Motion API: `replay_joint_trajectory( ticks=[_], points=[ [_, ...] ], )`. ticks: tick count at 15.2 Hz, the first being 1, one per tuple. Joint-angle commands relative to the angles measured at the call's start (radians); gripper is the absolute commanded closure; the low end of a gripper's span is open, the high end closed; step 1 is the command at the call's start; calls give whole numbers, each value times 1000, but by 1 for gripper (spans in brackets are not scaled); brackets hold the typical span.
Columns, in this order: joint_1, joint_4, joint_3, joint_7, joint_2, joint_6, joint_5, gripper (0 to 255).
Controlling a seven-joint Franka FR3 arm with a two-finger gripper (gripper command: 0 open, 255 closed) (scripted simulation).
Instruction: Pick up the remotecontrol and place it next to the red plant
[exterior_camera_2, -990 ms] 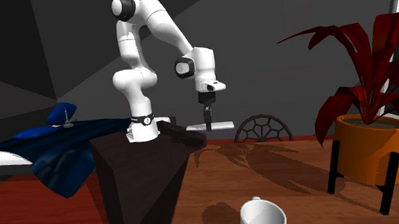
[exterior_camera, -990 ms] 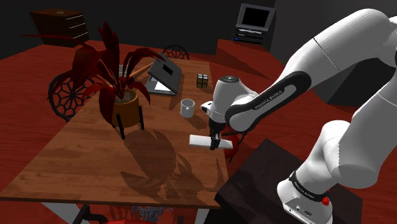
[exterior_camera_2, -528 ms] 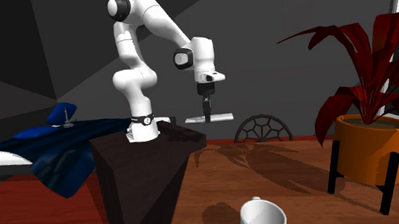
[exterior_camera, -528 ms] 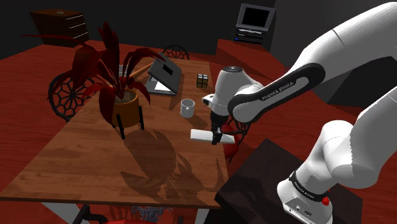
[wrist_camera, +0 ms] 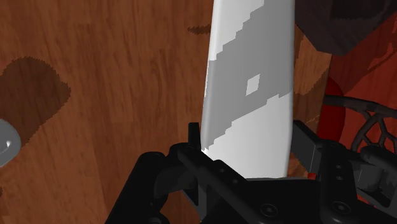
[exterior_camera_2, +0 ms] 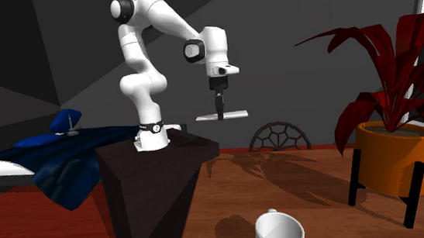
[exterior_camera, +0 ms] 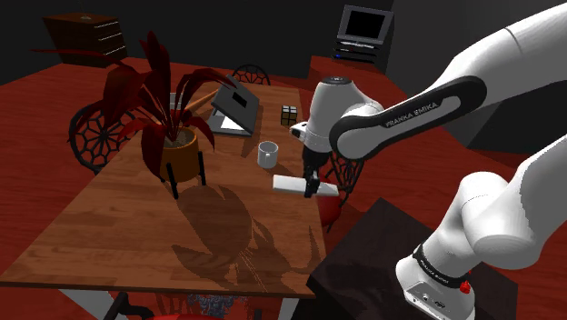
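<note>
gripper point(exterior_camera: 311, 187) clamped on white remote point(exterior_camera: 289, 183), held level above wooden table point(exterior_camera: 109, 227) | shoulder view: red plant point(exterior_camera: 156, 105) at its 10 o'clock, mug point(exterior_camera: 267, 154) at 11

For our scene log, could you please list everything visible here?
table: 1, brown wood, centre
plant: 1, red, orange pot, on table
mug: 1, white, on table
cube: 1, multicoloured, table's far end
laptop: 1, grey, beside cube
remote: 1, white-grey, held over table's edge
chairs: 4, black, around table
dresser: 1, dark brown, background
television: 1, dark, background
bed: 1, blue blanket, behind stand
stand: 1, dark box, beside table
arm: 1, white, on stand
gripper: 1, black, shut on remote
</note>
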Motion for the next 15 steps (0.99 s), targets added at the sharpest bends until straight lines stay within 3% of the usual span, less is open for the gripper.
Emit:
replay_joint_trajectory(
  ticks=[1,15],
  points=[
    [0,9,-1,0,-23,-32,0,255],
    [-1,118,-2,1,-126,-245,-1,255]
  ],
)
